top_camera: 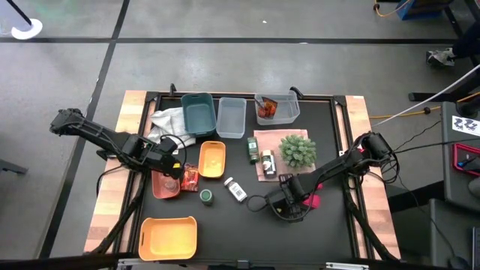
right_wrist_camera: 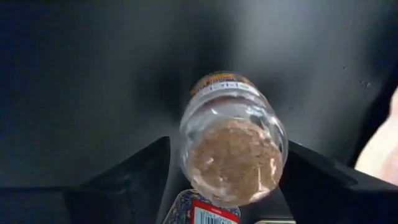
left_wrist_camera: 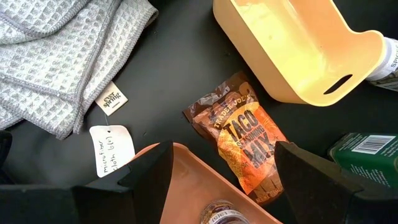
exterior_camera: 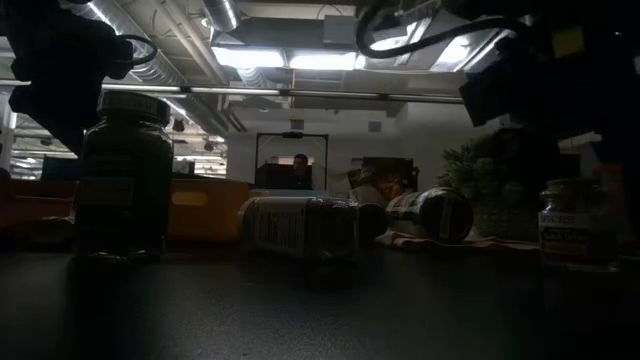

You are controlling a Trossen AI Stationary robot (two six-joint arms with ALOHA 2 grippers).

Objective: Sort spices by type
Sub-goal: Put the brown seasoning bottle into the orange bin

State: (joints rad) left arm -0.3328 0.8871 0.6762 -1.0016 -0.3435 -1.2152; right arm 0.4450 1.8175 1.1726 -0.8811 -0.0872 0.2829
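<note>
On the black table (top_camera: 330, 225), the left gripper (left_wrist_camera: 224, 177) is hovering partly open over a salmon plastic tray (left_wrist_camera: 205, 186) beside an orange taco seasoning packet (left_wrist_camera: 245, 146). The right gripper (right_wrist_camera: 227, 180) is straddling a clear glass jar of brown spice (right_wrist_camera: 233, 149); I cannot tell whether it is gripping.

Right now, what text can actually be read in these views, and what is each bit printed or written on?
"TACO SEASONING MIX", under a smaller brand line I cannot read surely: packet.
"ever spring": sewn tag on the grey cloth.
"Microfiber cloth", handwritten, then an unclear bracketed bit: white tag.
Too small or blurred: jar label, white bottle label, green jar barcode.
</note>
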